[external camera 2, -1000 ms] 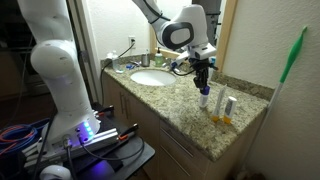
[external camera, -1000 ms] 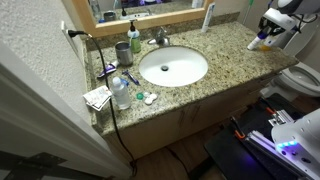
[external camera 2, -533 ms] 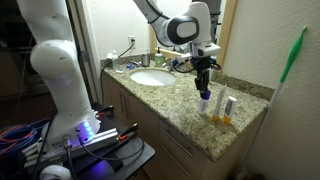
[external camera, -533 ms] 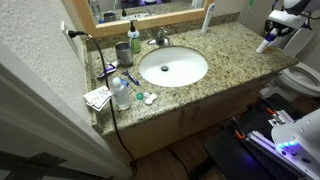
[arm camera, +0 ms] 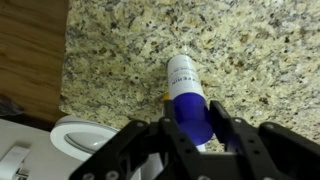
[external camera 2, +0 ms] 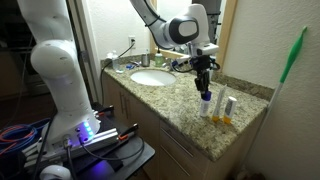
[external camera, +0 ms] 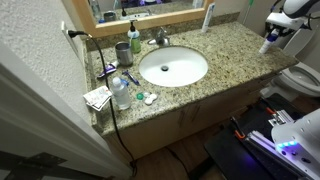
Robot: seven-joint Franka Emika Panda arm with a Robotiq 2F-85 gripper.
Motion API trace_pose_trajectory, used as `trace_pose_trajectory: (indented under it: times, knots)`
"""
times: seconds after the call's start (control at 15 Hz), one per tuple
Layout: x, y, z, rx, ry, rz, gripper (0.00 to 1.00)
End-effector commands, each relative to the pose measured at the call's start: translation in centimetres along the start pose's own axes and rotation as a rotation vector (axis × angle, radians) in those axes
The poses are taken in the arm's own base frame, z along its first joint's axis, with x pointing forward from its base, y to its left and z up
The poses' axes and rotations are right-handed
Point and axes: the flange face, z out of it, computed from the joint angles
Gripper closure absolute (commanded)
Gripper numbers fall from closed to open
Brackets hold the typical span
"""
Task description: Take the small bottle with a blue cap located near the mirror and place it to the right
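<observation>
Bottle (arm camera: pixel 183 78) and gripper (arm camera: pixel 192 138) sit on one line in the wrist view: the blue cap lies between the two dark fingers (arm camera: pixel 145 150) at the bottom middle of the frame, and the white body runs straight away from them toward the speckled counter (arm camera: pixel 260 50). So the long axis points along the gripper's own reach, cap toward the palm, base toward the stone. The jaws look closed on the cap, one finger against each side of it. In an exterior view the bottle (external camera 2: pixel 204 96) hangs upright under the gripper, with a small white container (external camera 2: pixel 228 105) just beside it toward the right of the frame. In an exterior view the pair is at the upper right corner of the frame (external camera: pixel 268 40), over the end of the counter, well apart from the sink (external camera: pixel 173 67) and from the mirror (external camera: pixel 175 10) along the top edge. Whether the base touches the stone I cannot tell. To my eye the carrying is about done, and what is left is only a parting of the jaws. Being slim and tall for its foot, the bottle should stand flat before it is let go, or it may tip toward its neighbour or the counter's edge, past which the toilet (arm camera: pixel 75 135) shows at the lower left of the wrist view.
</observation>
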Motion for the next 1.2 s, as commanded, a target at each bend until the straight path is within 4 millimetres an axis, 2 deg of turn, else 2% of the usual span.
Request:
trace_pose_trajectory:
  times: [0.0, 0.07, 0.27, 0.4, 0.6, 0.73, 0.93, 1.0, 1.13]
  knots:
    - [-1.0, -0.1, 1.4, -0.012, -0.016, 0.009, 0.36]
    - [-1.0, -0.1, 1.3, -0.01, -0.02, 0.01, 0.34]
    - [-1.0, 0.0, 1.1, -0.013, -0.038, 0.008, 0.13]
    - [-0.6, 0.0, -0.2, 0.004, -0.029, 0.012, 0.01]
    - [-0.1, -0.3, -3.8, 0.068, -0.012, -0.002, 0.0]
    - [-1.7, -0.8, -6.9, 0.149, -0.099, -0.076, 0.0]
    - [-2.9, -1.7, -12.0, 0.271, -0.189, -0.168, 0.0]
    - [-1.9, -1.9, -9.1, 0.205, -0.148, -0.108, 0.0]
    - [-2.5, -2.1, -12.0, 0.26, -0.168, -0.145, 0.0]
